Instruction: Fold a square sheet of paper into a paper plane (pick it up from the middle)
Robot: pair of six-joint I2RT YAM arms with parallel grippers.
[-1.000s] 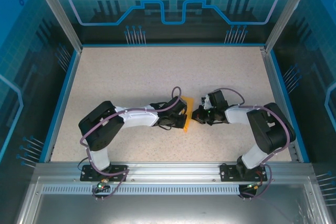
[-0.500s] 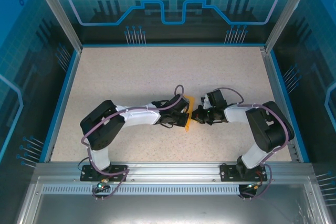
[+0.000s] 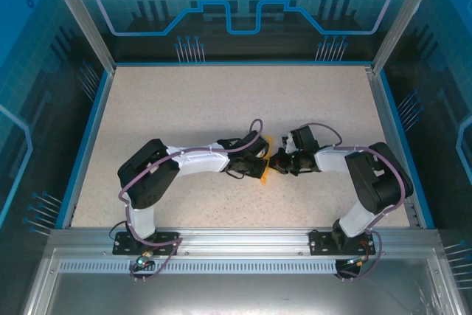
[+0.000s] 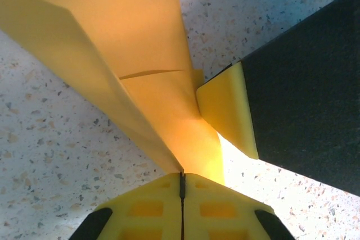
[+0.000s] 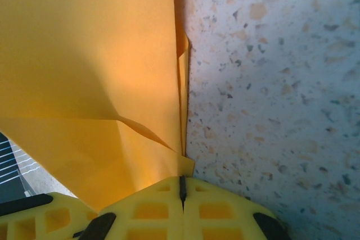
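My left gripper (image 4: 181, 177) had its two yellow fingertips pressed flat together. The orange paper (image 4: 140, 43) ran down into the seam between them, so I was pinching it by a folded edge. From that pinch the paper rose away from me in two layers, with a short crease crossing the inner one. Close against it on the right stood one yellow-padded finger (image 4: 228, 111) of my right gripper (image 5: 181, 179).

That right gripper was closed tight too, tip against tip, with a low corner of the paper caught at the seam. From there a straight folded edge led away from me. The broad orange face lay to its left, and the speckled table (image 5: 270, 82) was bare to its right. A soft wrinkle slanted across the paper near my fingertips.

Seen from above, my left gripper (image 3: 258, 167) and right gripper (image 3: 278, 161) faced each other, almost touching. They met a little nearer than the middle of the table (image 3: 184, 108). The paper (image 3: 264, 175) showed as a thin orange strip between them, mostly hidden under my left wrist. My left arm (image 3: 192, 161) stretched in low from the left, and my right arm (image 3: 372, 175) bent in from the right. Beyond my hands the tabletop ran bare to its blue rim (image 3: 243, 63), with the blue patterned back wall (image 3: 243, 5) behind that.
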